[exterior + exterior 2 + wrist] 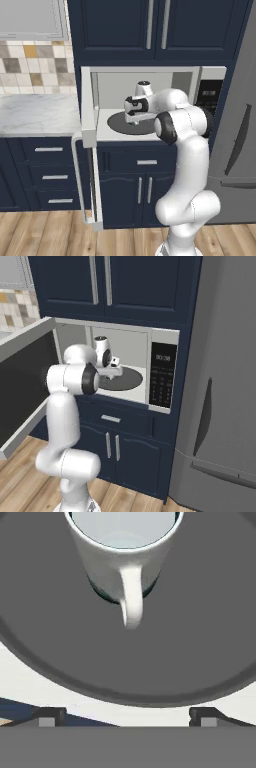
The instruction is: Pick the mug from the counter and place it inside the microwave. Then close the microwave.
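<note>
The mug (122,557) stands upright on the dark round turntable (200,637) inside the microwave (210,75), its handle pointing toward my hand. My gripper (127,718) is open, its two fingertips (47,717) spread wide at the near side of the turntable, clear of the mug with nothing between them. In the left base view the gripper (132,120) hangs over the turntable (117,126) inside the cavity. The microwave door (88,112) is swung fully open to the left. The marble counter (35,112) lies further left.
The open door (25,386) juts out toward the base on the left. A grey fridge (225,381) stands right of the microwave's control panel (162,376). Navy cabinets (145,190) sit above and below the cavity.
</note>
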